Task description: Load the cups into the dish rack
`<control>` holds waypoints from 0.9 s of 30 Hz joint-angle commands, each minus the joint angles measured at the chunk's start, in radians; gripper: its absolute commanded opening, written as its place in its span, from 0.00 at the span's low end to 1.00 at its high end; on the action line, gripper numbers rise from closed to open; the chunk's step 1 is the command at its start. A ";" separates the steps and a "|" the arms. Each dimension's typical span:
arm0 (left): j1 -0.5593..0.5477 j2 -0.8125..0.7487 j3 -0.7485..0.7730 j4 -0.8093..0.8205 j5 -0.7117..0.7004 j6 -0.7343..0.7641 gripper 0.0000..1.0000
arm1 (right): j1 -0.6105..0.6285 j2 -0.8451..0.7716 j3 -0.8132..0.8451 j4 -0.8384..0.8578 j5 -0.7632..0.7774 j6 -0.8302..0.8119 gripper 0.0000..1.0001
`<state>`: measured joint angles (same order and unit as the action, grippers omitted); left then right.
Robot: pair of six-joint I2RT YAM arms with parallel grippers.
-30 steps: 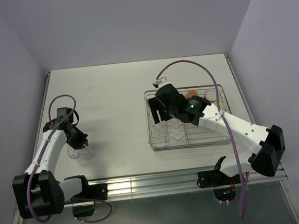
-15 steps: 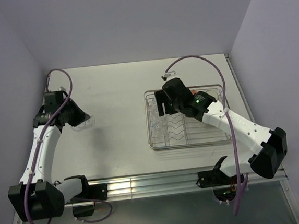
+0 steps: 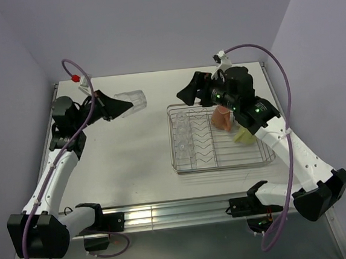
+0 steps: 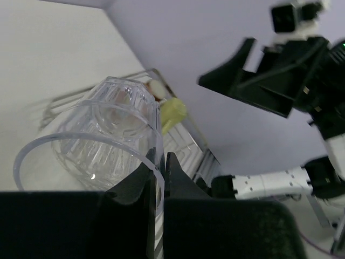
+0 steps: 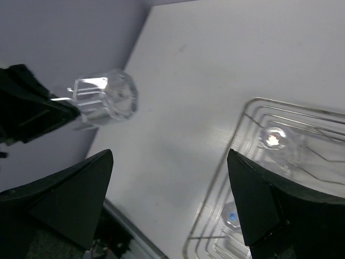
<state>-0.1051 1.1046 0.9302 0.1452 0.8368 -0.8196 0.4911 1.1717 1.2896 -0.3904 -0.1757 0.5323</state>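
One clear tumbler [image 3: 129, 102] is in the air on its side, well left of the dish rack [image 3: 220, 166], with your left hand [image 3: 106, 107] pinching its rim wall. Carry it right, pass it to your right hand, clear the rack's raised rim, turn it mouth down over a free slot and lower it gently; a one-wall pinch on thin glass could slip. Your right hand [image 3: 189, 93] hangs spread wide and empty above the rack's far left corner, ready to take the tumbler, so bring the two hands together. Glasses [image 3: 182, 131] stand in the left column and mugs [image 3: 222, 120] sit to the right.
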 commanded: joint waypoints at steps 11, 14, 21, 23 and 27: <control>-0.192 0.011 -0.021 0.464 0.157 -0.096 0.00 | -0.023 0.005 -0.216 0.605 -0.475 0.268 1.00; -0.196 0.017 -0.022 0.470 0.162 -0.104 0.00 | -0.022 0.005 -0.245 0.686 -0.508 0.311 1.00; -0.220 0.034 -0.018 0.507 0.170 -0.131 0.00 | -0.010 0.031 -0.276 0.788 -0.541 0.359 1.00; -0.232 0.046 -0.014 0.542 0.173 -0.145 0.00 | 0.000 0.037 -0.268 0.779 -0.538 0.353 1.00; -0.252 0.047 -0.005 0.560 0.173 -0.159 0.00 | 0.024 0.055 -0.259 0.769 -0.527 0.325 1.00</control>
<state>-0.3401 1.1595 0.9035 0.5968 0.9909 -0.9630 0.4950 1.2171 1.0203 0.3119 -0.6838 0.8631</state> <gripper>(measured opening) 0.088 0.997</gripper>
